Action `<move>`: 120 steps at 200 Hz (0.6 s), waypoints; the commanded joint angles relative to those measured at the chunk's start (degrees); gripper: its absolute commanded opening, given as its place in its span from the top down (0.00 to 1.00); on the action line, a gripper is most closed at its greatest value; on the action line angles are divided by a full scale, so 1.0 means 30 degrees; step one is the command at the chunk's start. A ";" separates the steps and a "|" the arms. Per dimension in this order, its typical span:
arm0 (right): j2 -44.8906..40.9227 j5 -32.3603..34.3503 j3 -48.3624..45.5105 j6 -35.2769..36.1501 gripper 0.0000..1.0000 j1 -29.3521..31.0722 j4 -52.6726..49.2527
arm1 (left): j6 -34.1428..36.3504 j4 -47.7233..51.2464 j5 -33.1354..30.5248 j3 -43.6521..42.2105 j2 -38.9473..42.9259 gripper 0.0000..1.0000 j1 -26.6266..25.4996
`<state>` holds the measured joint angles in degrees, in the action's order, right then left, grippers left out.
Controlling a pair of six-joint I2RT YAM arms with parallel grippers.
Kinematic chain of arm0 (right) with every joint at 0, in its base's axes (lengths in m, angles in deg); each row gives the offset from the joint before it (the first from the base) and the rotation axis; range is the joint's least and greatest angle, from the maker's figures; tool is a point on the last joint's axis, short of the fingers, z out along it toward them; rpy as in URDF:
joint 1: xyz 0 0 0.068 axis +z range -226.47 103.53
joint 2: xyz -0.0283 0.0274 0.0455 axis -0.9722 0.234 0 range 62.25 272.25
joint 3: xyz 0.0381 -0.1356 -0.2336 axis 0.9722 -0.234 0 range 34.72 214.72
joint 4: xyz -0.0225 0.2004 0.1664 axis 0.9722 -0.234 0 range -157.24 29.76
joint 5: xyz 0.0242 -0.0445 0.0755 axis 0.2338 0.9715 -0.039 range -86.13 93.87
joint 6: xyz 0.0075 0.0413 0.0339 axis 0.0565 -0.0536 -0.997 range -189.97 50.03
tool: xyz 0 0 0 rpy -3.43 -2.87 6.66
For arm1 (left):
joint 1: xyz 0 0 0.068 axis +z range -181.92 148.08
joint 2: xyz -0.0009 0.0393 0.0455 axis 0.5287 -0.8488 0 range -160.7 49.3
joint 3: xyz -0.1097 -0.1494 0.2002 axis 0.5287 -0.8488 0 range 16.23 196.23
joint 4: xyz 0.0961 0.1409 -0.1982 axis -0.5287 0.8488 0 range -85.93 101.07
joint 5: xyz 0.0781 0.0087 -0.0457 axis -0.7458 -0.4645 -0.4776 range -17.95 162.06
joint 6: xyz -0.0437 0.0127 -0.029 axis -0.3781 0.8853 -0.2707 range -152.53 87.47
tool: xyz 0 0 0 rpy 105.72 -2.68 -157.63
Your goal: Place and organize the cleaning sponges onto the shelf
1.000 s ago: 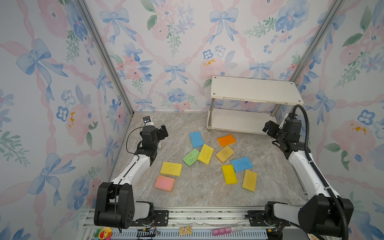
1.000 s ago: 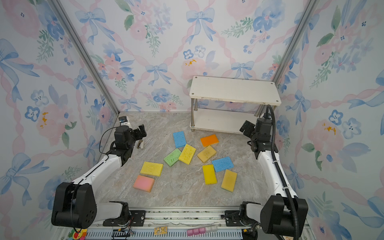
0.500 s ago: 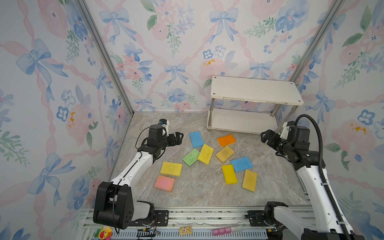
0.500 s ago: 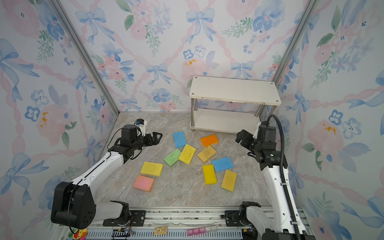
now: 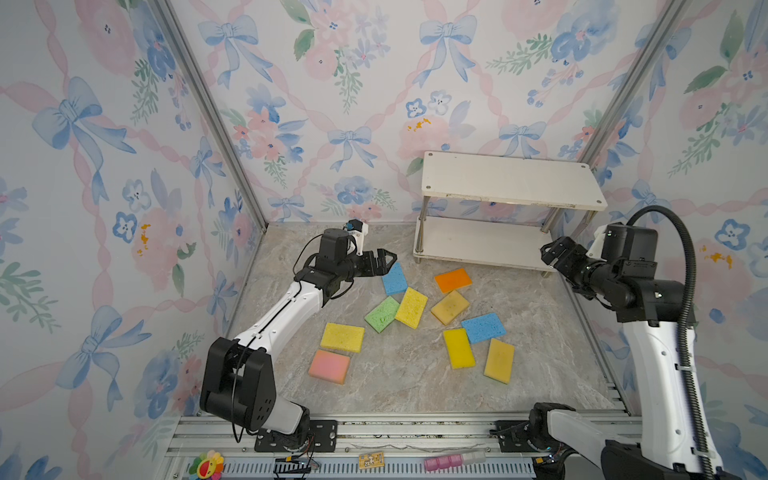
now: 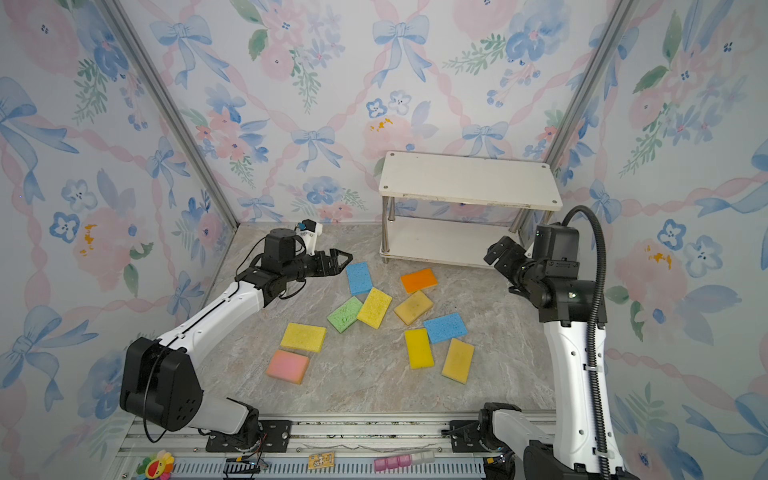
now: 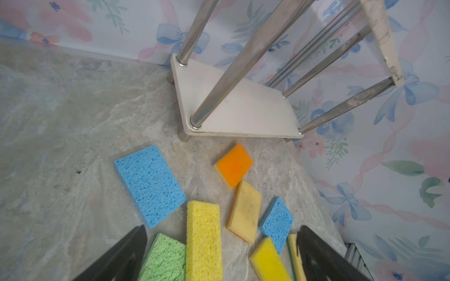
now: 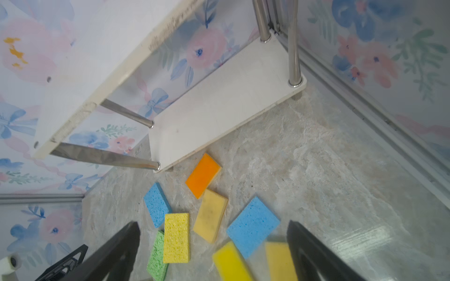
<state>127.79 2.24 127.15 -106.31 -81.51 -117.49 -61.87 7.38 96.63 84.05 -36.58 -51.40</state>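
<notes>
Several cleaning sponges lie loose on the marble floor in front of the shelf [image 5: 511, 178]: two blue sponges [image 5: 394, 279], an orange one [image 5: 453, 279], a green one [image 5: 382, 313], a pink one [image 5: 329, 366] and yellow and tan ones. Both boards of the white shelf [image 6: 469, 176] are bare. My left gripper [image 5: 384, 262] hovers open just left of the left blue sponge [image 7: 149, 185], holding nothing. My right gripper [image 5: 555, 249] hangs open and empty by the shelf's right front post, pointing toward the sponges [image 8: 253, 226].
Flowered walls close in the back and both sides. Metal corner rails [image 5: 208, 112] run up at the back. The shelf's steel posts [image 7: 233, 63] stand close ahead of the left gripper [image 7: 222, 228]. An aluminium rail [image 5: 374, 428] bounds the front edge.
My left arm has stretched rightward, bringing its gripper from the left wall to the left blue sponge. The right arm has lifted its elbow and turned its gripper toward the sponges. Both stayed open.
</notes>
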 commanded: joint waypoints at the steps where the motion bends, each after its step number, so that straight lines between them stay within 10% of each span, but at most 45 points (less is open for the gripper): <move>1: 0.1072 0.1005 0.2561 -0.0649 0.03 -0.1124 -0.2019 | -0.1523 -0.2485 0.1467 0.2095 -0.1697 0.02 -0.0082; 50: 0.2299 -0.3482 0.1916 -0.2804 0.03 -0.4748 0.1573 | 0.2057 -0.3195 -0.0301 0.6798 -0.6004 0.02 -0.1631; 120: 0.2239 -0.3745 0.0391 -0.1860 0.03 -0.4883 0.4118 | 0.3252 -0.3682 -0.5712 1.1450 -1.0734 0.02 -0.3146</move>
<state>135.35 -7.75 129.14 -113.17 -95.56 -109.08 -53.89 -2.33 86.29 114.34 -65.43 -59.40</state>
